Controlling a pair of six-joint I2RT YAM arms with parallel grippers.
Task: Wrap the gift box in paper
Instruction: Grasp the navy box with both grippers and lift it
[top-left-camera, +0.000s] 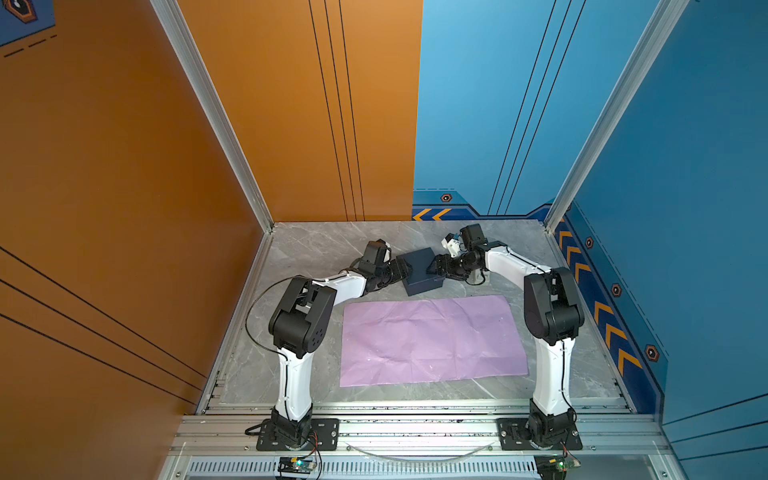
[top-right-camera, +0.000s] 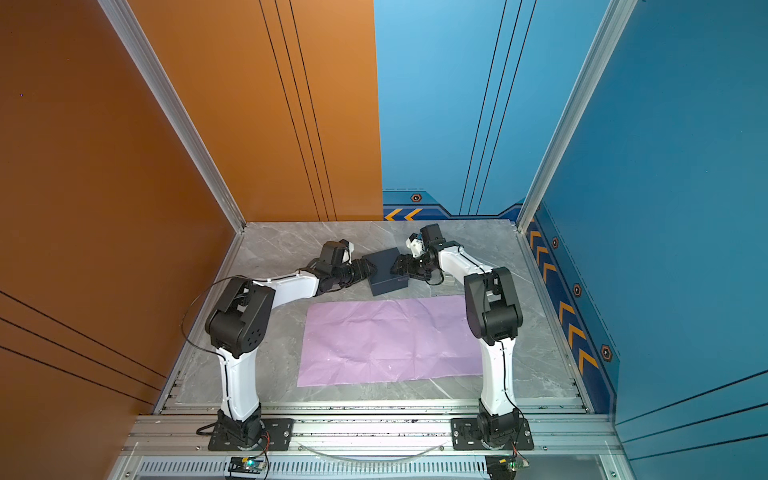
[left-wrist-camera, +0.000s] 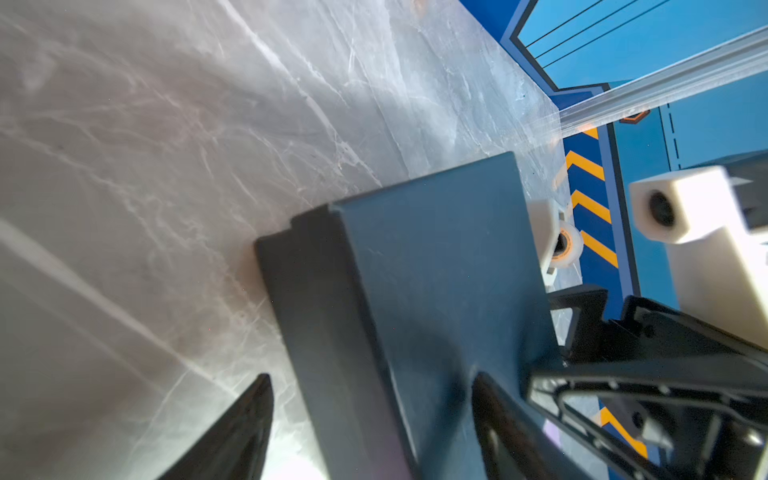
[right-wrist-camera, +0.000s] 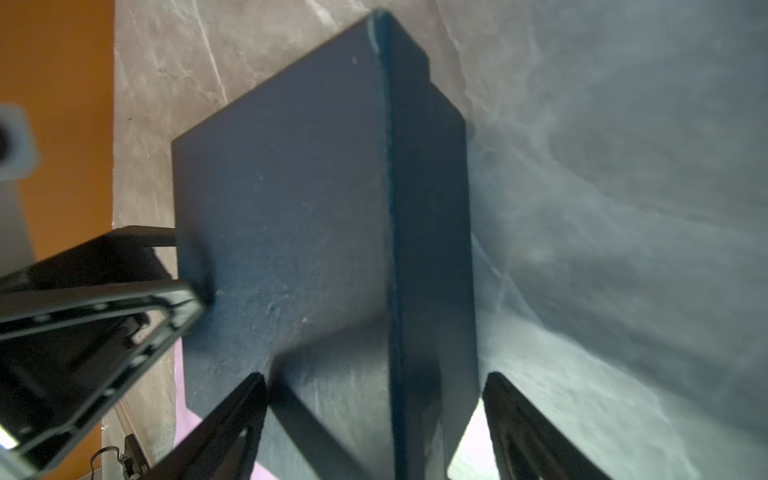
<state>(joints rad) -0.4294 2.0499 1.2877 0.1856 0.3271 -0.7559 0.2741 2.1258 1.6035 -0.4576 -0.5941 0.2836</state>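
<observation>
Pickup stage: left gripper (top-left-camera: 402, 269) and right gripper (top-left-camera: 433, 266) straddle small matte navy gift box (top-left-camera: 420, 272), jaws wide, unclamped; next: squeeze, lift, set on near creased lilac paper sheet (top-left-camera: 432, 340).

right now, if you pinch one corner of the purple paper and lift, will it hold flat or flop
Likely floppy: the paper is thin and already creased. Probably light, so a push may slide or buckle it on the smooth marble table.
</observation>
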